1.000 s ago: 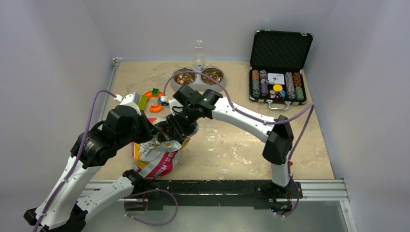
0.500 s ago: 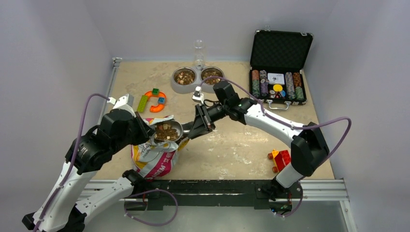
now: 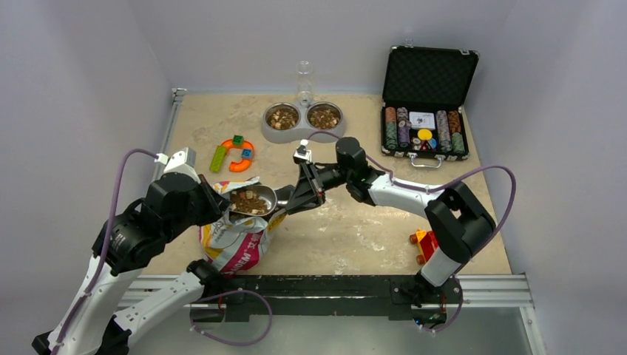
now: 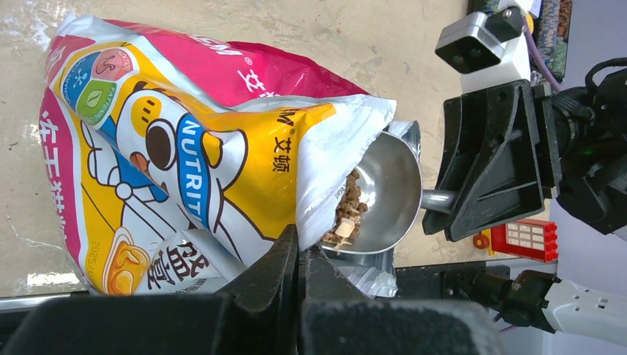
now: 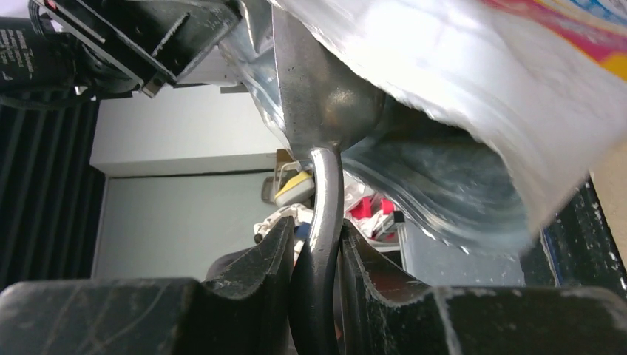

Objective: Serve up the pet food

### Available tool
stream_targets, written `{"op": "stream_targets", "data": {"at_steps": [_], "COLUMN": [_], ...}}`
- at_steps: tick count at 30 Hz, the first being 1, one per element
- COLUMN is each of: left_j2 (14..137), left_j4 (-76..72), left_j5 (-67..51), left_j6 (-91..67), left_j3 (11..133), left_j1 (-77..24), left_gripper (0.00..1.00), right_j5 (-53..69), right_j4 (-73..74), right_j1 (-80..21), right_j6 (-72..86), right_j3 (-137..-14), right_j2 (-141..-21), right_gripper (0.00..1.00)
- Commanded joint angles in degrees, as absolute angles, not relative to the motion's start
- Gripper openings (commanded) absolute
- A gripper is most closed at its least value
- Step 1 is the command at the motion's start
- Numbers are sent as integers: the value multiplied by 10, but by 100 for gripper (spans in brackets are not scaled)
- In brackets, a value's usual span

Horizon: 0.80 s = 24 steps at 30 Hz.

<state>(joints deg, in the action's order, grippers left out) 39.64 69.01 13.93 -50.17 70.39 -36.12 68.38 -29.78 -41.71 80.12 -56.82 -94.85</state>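
Pet food [image 3: 249, 200], small brown and tan pellets, lay heaped in a metal scoop [image 3: 263, 198] at the mouth of a white, pink and yellow printed bag [image 3: 235, 242], which stood at the near left of the table [image 3: 355, 222]. We saw the right gripper [image 3: 294, 198] pinching the scoop's thin handle between its two fingers, the arm reaching in from the right. From its own wrist camera the handle ran straight up from between the fingers to the scoop's shiny underside, with the crinkled foil of the bag just beyond. The left gripper [image 3: 220, 198] had its fingers pressed together on the upper edge of the bag, at the left side of the opening. From the left wrist camera we saw the bag's lip overlapping the scoop's rim. More such pellets sat in both cups of a grey double bowl [image 3: 303, 135] at the far edge of the table, well apart from the scoop, with a clear bottle [image 3: 304, 78] upright just behind it. An open black case [image 3: 432, 78] holding poker chips stood at the far right. Coloured toy pieces [image 3: 235, 154] lay beyond the bag, and a red and yellow block [image 3: 423, 240] lay at the near right.
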Motion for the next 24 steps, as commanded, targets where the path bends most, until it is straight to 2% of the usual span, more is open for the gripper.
{"op": "stream_targets", "data": {"at_steps": [1,3,6,8,10,13,15,17,19,21,24], "left_j2": [381,383,389,392,395,397,399,403,402,399,396], "left_j4": [683,683,687,688,691,695,696,697,703,706,709], "left_j5": [129,131,140,142,140,146,149,144,142,148,162], "left_j6": [-507,-503,-493,-492,-489,-479,-478,-478,-478,-475,-472], "left_j3": [729,735,742,746,751,756,755,756,758,757,757], "left_j1": [-365,-365,-365,-365,-365,-365,-365,-365,-365,-365,-365], "left_gripper": [0,0,0,0,0,0,0,0,0,0,0], "right_j5": [692,662,693,696,692,681,708,713,696,690,705], "right_j4": [-398,-261,-347,-403,-313,-218,-282,-379,-318,-235,-349], "right_j1": [-402,-411,-425,-403,-379,-382,-396,-390,-378,-382,-385], "right_j6": [828,739,816,843,789,722,780,842,793,739,821], "right_j3": [-530,-568,-616,-563,-518,-592,-628,-582,-559,-595,-585], "right_j2": [-900,-915,-973,-932,-870,-894,-951,-932,-901,-919,-932], "right_gripper": [0,0,0,0,0,0,0,0,0,0,0]}}
